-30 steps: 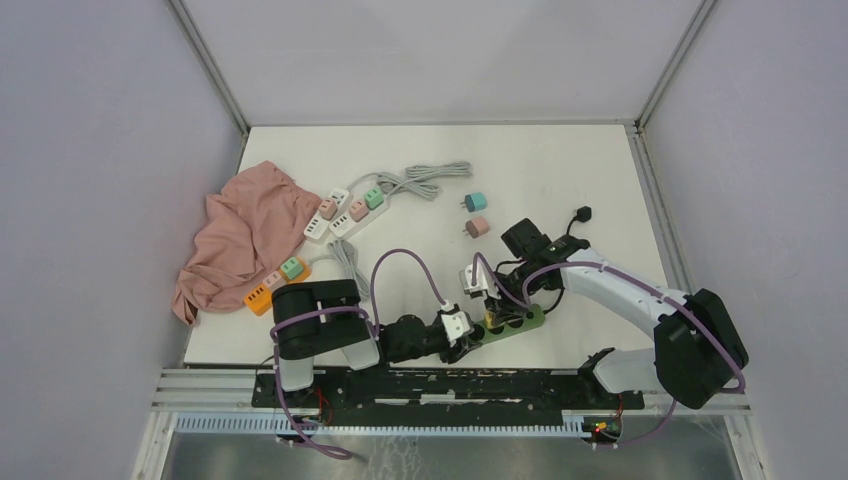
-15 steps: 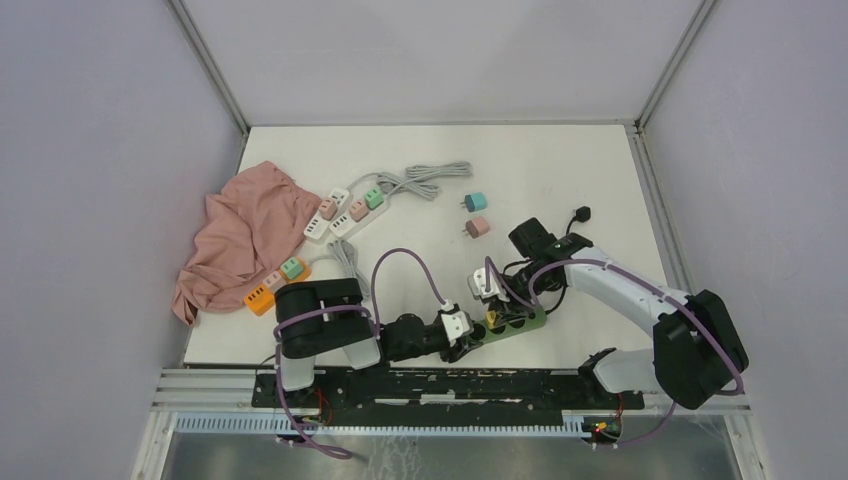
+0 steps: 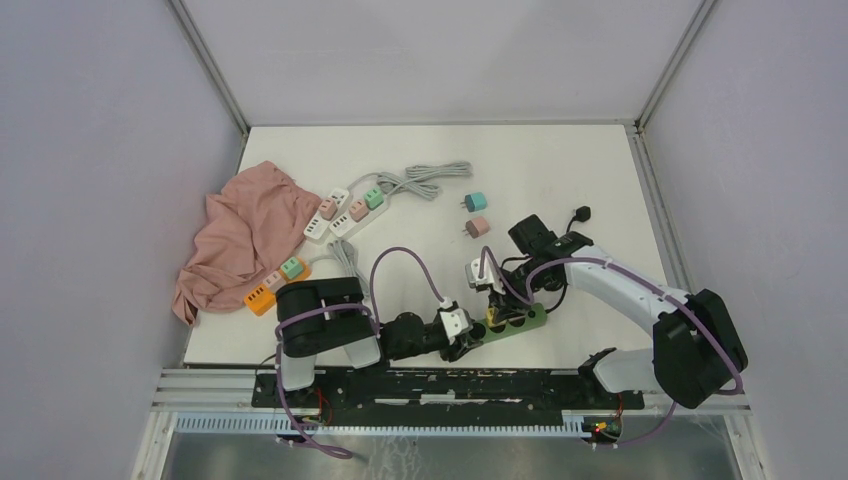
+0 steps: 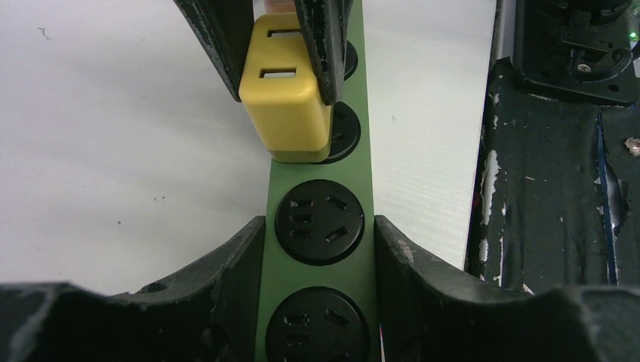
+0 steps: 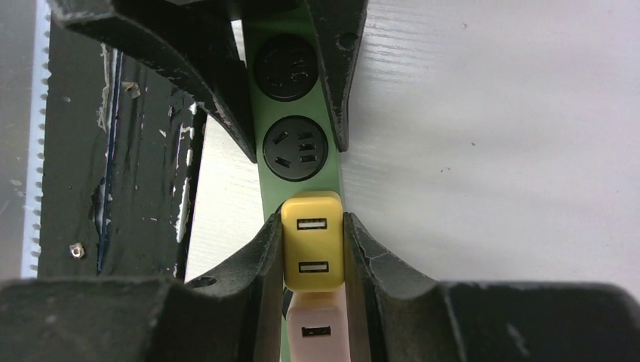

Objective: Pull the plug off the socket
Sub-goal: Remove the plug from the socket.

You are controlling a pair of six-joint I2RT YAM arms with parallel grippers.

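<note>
Yellow plug [image 5: 312, 245], a boxy adapter with 2 slots on its top face, sits in a socket of a green power strip [image 4: 320, 268]. The strip lies at about 5 o'clock on the white surface [image 5: 490, 151], near the arms' bases. Right jaws are clamped narrow on the plug's 2 side faces. A pink adapter [image 5: 317, 332] sits just beside the plug, at 6 o'clock in the right wrist view. Left jaws, partly open, pinch the strip's long edges beside the empty socket next to the plug. Whether the pins have cleared cannot be told. The best pull is probably straight up along the pins, with the left jaws pressing the strip flat. Rocking sideways could jam the pins or knock the pink adapter.
</note>
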